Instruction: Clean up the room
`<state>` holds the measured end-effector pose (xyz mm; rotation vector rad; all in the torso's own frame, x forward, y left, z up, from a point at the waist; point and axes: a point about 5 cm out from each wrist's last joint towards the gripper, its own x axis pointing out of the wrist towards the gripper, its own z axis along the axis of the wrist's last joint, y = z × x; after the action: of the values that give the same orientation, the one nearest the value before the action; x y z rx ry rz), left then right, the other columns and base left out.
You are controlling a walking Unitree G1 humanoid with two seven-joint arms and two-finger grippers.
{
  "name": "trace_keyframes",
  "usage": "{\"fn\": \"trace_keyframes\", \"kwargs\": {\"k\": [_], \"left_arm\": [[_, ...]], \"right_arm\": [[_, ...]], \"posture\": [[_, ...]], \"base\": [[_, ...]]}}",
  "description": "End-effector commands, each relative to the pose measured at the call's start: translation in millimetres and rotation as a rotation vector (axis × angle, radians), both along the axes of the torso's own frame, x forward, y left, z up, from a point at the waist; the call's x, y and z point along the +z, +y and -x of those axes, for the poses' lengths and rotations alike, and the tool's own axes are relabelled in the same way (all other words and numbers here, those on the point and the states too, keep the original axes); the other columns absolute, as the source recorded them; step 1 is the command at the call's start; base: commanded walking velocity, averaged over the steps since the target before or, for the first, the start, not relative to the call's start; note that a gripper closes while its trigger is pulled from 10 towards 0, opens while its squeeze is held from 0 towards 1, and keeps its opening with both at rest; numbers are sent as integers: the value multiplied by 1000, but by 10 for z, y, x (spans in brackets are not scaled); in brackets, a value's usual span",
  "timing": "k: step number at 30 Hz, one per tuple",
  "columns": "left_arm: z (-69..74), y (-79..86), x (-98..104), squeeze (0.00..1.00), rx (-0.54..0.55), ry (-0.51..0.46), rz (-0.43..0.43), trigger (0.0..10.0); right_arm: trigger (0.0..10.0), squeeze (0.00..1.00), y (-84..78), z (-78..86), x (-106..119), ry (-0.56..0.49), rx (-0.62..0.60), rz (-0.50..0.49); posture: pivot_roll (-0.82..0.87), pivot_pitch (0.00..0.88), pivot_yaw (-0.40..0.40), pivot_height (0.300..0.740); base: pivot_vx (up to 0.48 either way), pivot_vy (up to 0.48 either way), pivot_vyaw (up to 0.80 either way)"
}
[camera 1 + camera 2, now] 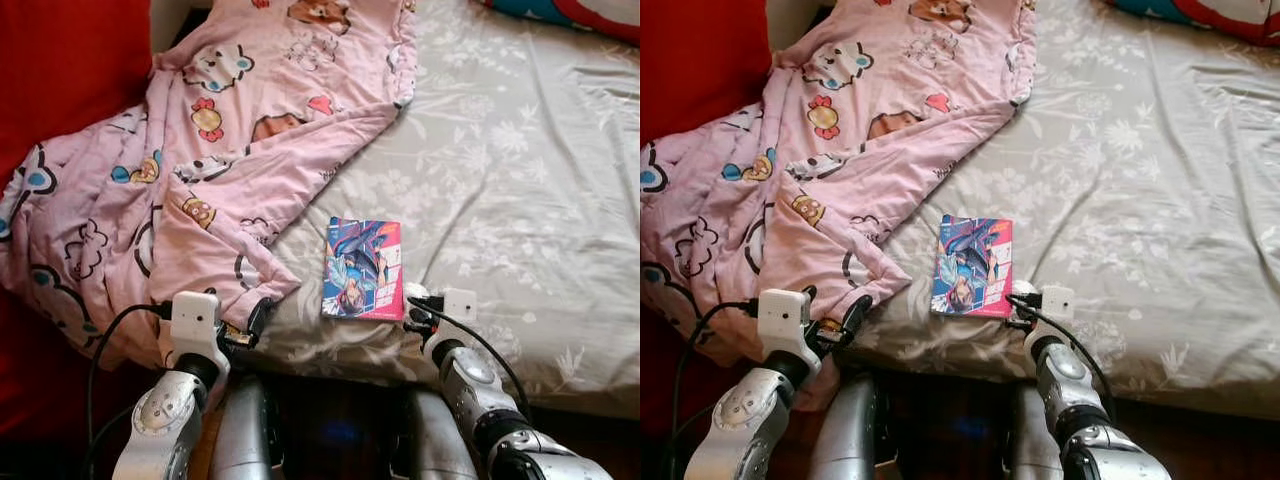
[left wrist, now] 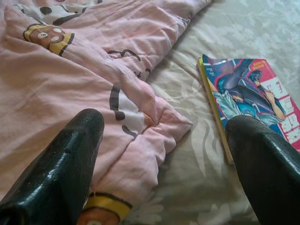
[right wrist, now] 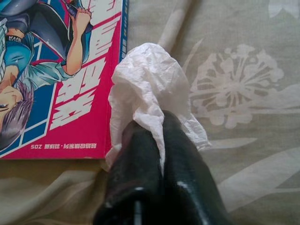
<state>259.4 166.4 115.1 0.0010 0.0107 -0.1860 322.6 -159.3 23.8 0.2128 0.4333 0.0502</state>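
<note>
A crumpled white tissue [image 3: 149, 82] is pinched between the fingertips of my right gripper [image 3: 159, 140], which is shut on it just right of a comic book [image 3: 51, 70]. The comic book [image 1: 362, 268] lies flat on the grey floral bed sheet [image 1: 500, 180] near the bed's front edge. The right gripper [image 1: 415, 303] sits at the book's lower right corner. My left gripper [image 2: 164, 154] stands open at the front edge, over the folded corner of a pink cartoon blanket [image 2: 93, 93], with the book to one side of it.
The pink blanket [image 1: 200, 170] covers the bed's left half and hangs over its left edge. A red surface [image 1: 60, 60] stands at the far left. A blue and red pillow [image 1: 590, 15] lies at the back right.
</note>
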Motion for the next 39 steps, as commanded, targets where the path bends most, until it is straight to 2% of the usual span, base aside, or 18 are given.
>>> {"fn": "trace_keyframes", "kwargs": {"k": [1, 6, 11, 21, 23, 24, 25, 31, 34, 39], "left_arm": [[21, 35, -69, 0, 18, 19, -22, 10000], [-66, 10, -79, 0, 27, 5, -13, 10000], [-129, -40, -94, 0, 37, -9, 9, 10000], [-198, -30, -124, 0, 71, -24, 31, 10000], [-191, -12, -164, 0, 78, -19, 32, 10000], [-185, -7, -194, 0, 81, -12, 30, 10000], [-180, -2, -214, 0, 84, -6, 31, 10000], [-136, 43, -292, 0, 98, 9, 24, 10000], [-127, 94, -335, 0, 113, 21, 25, 10000], [-105, 191, -476, 0, 133, 66, 16, 10000]], "right_arm": [[0, 0, 6, 59, -70, 24, 0, 3], [0, 0, -24, 81, -81, 9, -9, 8], [0, 0, -144, 153, -108, -31, -79, -8], [0, 0, -359, 285, 39, -251, -195, 2], [0, 0, -374, 369, 101, -313, -219, -11], [5255, 0, -369, 407, 110, -323, -214, 4], [10000, 0, -359, 437, 109, -327, -206, 15], [10000, 0, -288, 599, 91, -339, -140, 33], [10000, 0, -283, 628, 103, -350, -103, 64], [10000, 0, -294, 648, 9, -282, -108, 58]], "posture": [[37, 224, 6, 617], [23, 193, -7, 617], [0, 160, -24, 617], [-31, 117, -53, 617], [-40, 107, -53, 617], [-47, 97, -53, 617], [-53, 85, -53, 617], [-57, 57, -57, 617], [-54, 39, -56, 630], [-58, 11, -49, 670]], "base": [[0, 0, 0], [0, 0, 0], [0, 0, 0], [0, 0, 0], [0, 0, 0], [0, 0, 0], [0, 0, 0], [0, 0, 0], [0, 0, 0], [0, 0, 0]]}}
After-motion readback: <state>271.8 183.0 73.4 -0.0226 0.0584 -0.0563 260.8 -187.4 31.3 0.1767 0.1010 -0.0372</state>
